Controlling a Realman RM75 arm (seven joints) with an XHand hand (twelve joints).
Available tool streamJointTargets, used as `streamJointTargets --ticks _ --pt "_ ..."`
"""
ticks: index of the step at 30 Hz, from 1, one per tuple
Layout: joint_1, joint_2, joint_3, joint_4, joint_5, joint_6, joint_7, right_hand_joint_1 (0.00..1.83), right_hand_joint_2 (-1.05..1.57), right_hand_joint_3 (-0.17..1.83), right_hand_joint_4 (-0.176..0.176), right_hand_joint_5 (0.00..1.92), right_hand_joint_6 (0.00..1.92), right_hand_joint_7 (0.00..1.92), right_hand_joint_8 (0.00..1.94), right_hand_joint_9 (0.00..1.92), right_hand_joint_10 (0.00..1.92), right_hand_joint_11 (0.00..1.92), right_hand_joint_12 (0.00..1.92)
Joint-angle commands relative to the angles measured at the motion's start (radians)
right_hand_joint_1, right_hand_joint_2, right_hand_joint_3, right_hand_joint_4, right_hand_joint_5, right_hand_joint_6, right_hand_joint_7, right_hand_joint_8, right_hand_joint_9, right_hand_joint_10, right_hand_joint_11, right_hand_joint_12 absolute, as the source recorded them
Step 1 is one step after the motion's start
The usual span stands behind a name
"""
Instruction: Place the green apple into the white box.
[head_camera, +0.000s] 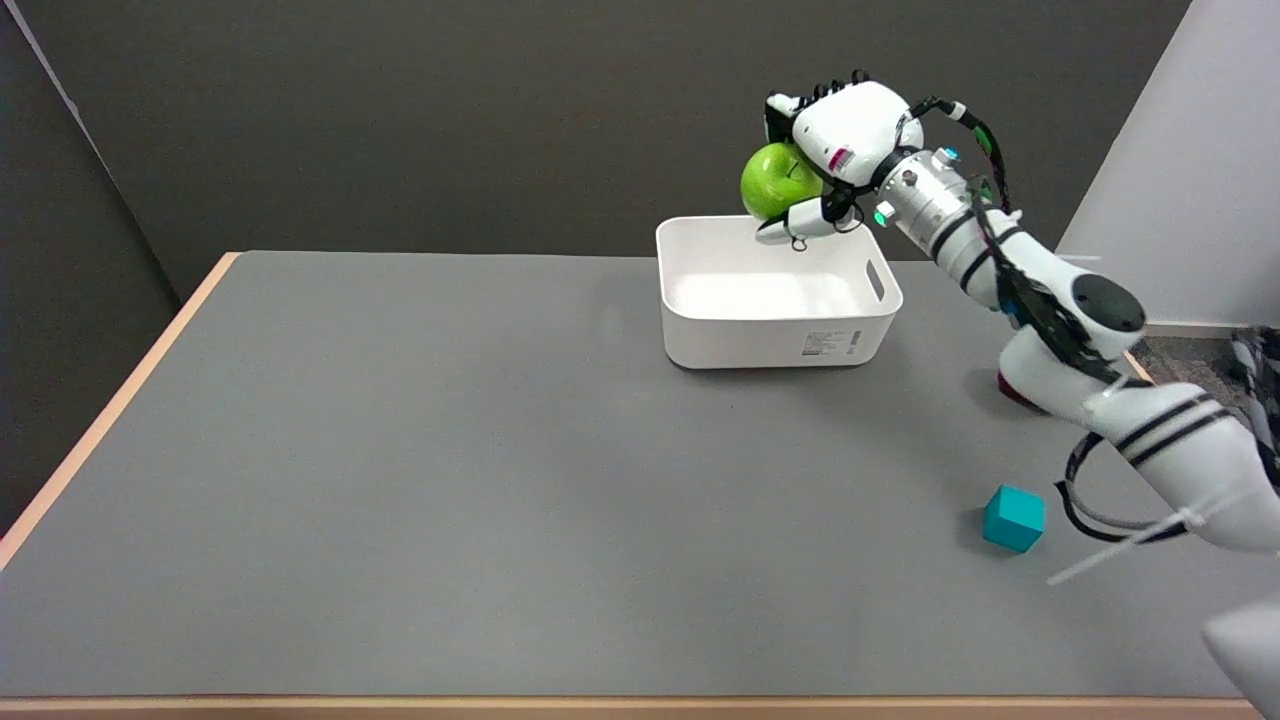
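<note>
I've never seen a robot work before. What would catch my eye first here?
The bright green apple, gripped in the white-and-black right hand, held in the air above the far rim of the open white plastic box on the grey table. A small teal cube sits near the table's right side.

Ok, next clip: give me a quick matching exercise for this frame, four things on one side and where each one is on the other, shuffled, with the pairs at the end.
Things:
1. green apple
2. white box
3. teal cube
4. right hand

Places:
A. on the table, near the right edge, closer to the camera
B. in the air, wrapped around the fruit
C. held above the far rim of the container
D. standing on the table toward the far side, nothing inside it

Pairs: 1-C, 2-D, 3-A, 4-B
</note>
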Motion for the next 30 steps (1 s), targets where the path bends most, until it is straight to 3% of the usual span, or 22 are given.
streamJointTargets --ticks 1,14,16,18,19,22,25,26,30 --pt "0.301 -0.095 -0.168 -0.462 -0.023 -0.01 0.023 1.19 1.04 0.42 -0.123 0.63 1.46 0.89 1.4 0.92 1.49 0.63 1.92" --pt "0.25 -0.088 -0.186 -0.451 -0.011 -0.007 0.055 1.19 1.06 0.39 -0.13 0.61 1.47 0.88 1.4 0.92 1.5 0.61 1.92" --pt "0.229 -0.084 -0.176 -0.435 0.014 -0.012 0.071 1.17 1.19 0.19 -0.122 0.56 1.5 0.83 1.45 0.87 1.43 0.45 1.92" --pt "0.209 -0.08 -0.162 -0.422 0.056 -0.017 0.075 0.7 0.83 0.81 0.032 0.32 0.8 0.56 0.74 0.55 1.08 0.24 1.75" --pt "0.199 -0.077 -0.149 -0.427 0.074 -0.016 0.071 0.58 0.75 0.92 0.064 0.26 0.62 0.46 0.57 0.45 0.98 0.21 1.66" --pt "0.164 -0.072 -0.127 -0.404 0.136 -0.008 0.076 0.35 0.64 0.98 0.085 0.12 0.4 0.17 0.31 0.17 0.66 0.12 1.22" --pt "0.126 -0.067 -0.107 -0.368 0.146 -0.006 0.072 0.32 0.63 0.92 0.086 0.09 0.33 0.07 0.22 0.06 0.54 0.03 1.16" --pt "0.111 -0.065 -0.1 -0.352 0.146 -0.006 0.073 0.28 0.6 0.95 0.089 0.05 0.33 0.04 0.15 0.03 0.45 0.01 1.06" --pt "0.033 -0.059 -0.05 -0.279 0.146 -0.004 0.072 0.28 0.58 0.95 0.093 0.04 0.32 0.0 0.09 0.0 0.3 0.0 0.94"
